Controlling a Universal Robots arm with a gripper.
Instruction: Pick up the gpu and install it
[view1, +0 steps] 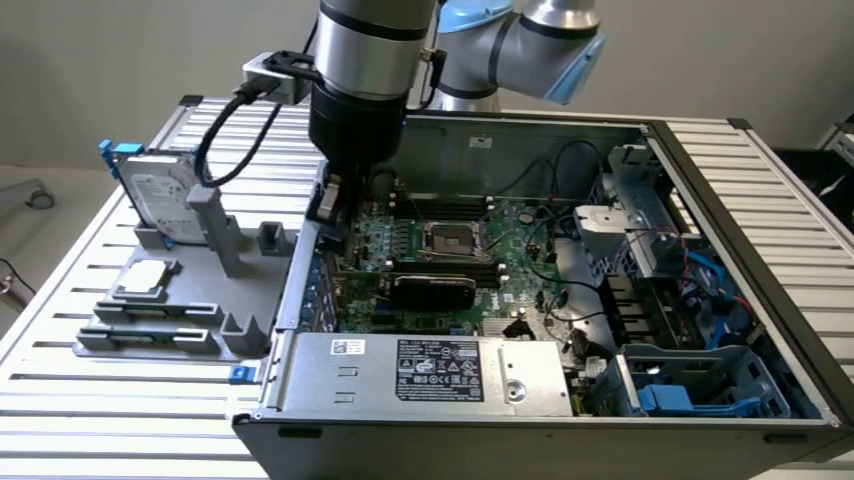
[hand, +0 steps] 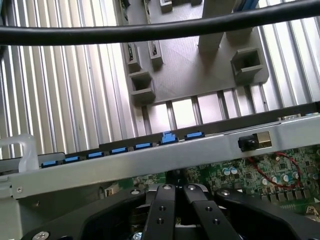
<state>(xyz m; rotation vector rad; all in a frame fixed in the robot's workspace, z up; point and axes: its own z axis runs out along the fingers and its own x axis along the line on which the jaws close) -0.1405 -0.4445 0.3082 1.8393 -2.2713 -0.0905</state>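
Item: open computer case (view1: 694, 330), lying on a slatted metal surface (view1: 107, 420), centre and right of the exterior view. Motherboard (view1: 441, 250) exposed; power supply (view1: 427, 375) along the lower edge of the frame.

Item: gpu (view1: 430, 289). Black-faced card lying across the motherboard at the centre of the frame, just below the processor socket (view1: 449, 240). It looks seated in a slot, though whether it is fully pressed home cannot be told from here.

Item: grey parts holder (view1: 187, 300), left of the frame, beside the case. It carries a silver hard drive in a blue frame (view1: 154, 205) standing upright, and a smaller silver part (view1: 144, 278) lying flat. Several slots in the holder stand vacant.

Item: gripper (hand: 175, 192). Fingers (hand: 162, 210) drawn fully together, tips touching, nothing between them. In the wrist view it sits just inside the case wall (hand: 150, 160), above the motherboard's edge. In the exterior view the arm (view1: 360, 90) comes down at the upper left of the case, well apart from the card.

Status, as a judgement: the pick-up appears done and the card placed in the board; the gripper has hold of nothing. Little seems left beyond confirming the seating.
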